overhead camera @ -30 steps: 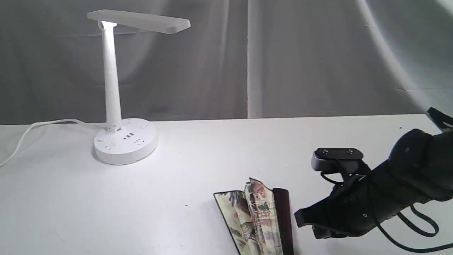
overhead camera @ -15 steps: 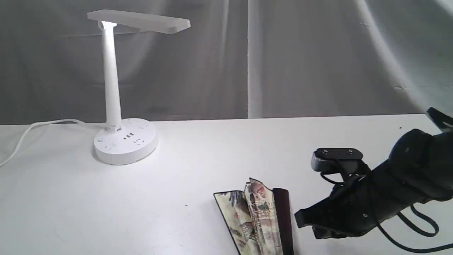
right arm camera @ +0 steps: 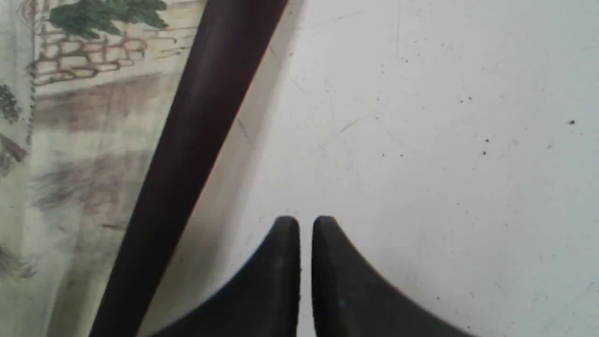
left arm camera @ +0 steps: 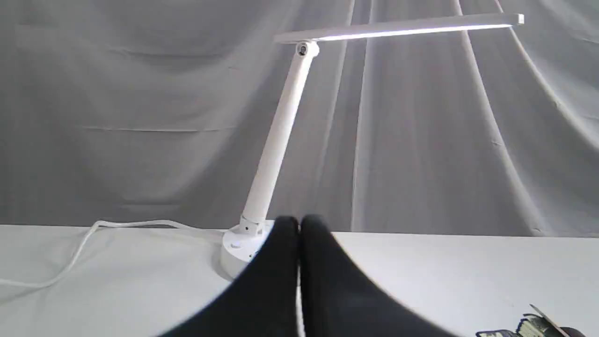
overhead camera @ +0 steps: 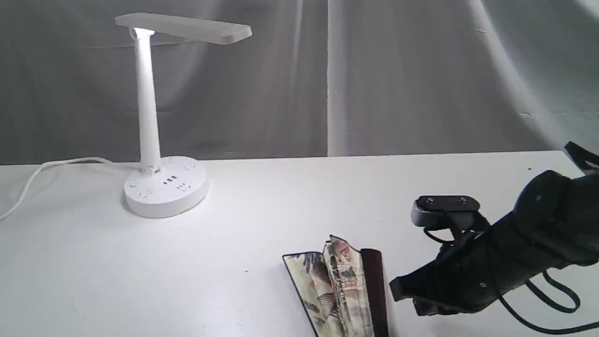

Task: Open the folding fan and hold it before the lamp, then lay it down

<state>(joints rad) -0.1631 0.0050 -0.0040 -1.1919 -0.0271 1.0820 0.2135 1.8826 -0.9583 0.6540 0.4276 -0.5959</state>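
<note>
Folding fan (overhead camera: 341, 290) lies part-spread on table (overhead camera: 93, 271), lower end cut off by frame. R gripper (right arm camera: 305, 222) just beside its maroon rib, not touching, fingers nearly together (thin slit), empty. L gripper (left arm camera: 299, 222) clenched, empty, partly hiding lamp (left arm camera: 281, 135) base.

The black right arm (overhead camera: 514, 252) is leaning in low from the right side and sloping down toward its wrist. The right pincer (overhead camera: 396, 289) is pointing left, its two fingers (right arm camera: 281, 267) drawn almost together with only a sliver of gap between them, gripping nothing. The left pincer (left arm camera: 299, 224) is pointing level ahead, its fingers pressing tight together, likewise empty.
</note>
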